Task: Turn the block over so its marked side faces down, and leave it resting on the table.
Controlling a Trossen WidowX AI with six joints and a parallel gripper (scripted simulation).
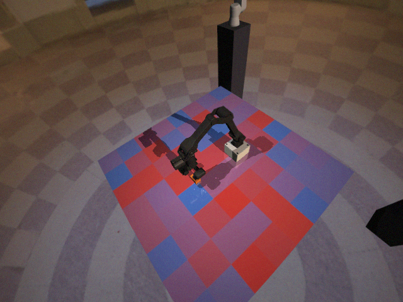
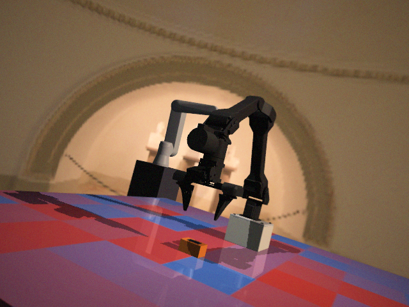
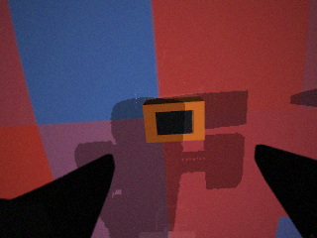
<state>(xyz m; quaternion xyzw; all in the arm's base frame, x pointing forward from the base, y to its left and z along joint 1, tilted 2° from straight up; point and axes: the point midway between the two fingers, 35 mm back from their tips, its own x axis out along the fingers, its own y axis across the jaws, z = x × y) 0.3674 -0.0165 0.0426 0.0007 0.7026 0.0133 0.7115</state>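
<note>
The orange block (image 1: 196, 180) (image 2: 192, 248) (image 3: 198, 124) rests on the checkered table (image 1: 242, 227) (image 2: 72, 264). Its black marked side (image 2: 195, 242) (image 3: 173, 122) faces up. My gripper (image 2: 200, 214) (image 3: 183, 157) is open and empty, pointing down above the table. In the exterior view its fingertips are higher than the block and apart from it. In the wrist view the block lies beyond the fingertips, between their two sides. In the top view the gripper partly covers the block.
The arm's pale box base (image 1: 237, 151) (image 2: 248, 231) stands on the table near the block. A dark pedestal (image 1: 232, 55) (image 2: 151, 180) with a grey arm (image 1: 234, 14) (image 2: 163, 153) stands behind the table. A black shape (image 1: 388, 224) is at the right in the top view.
</note>
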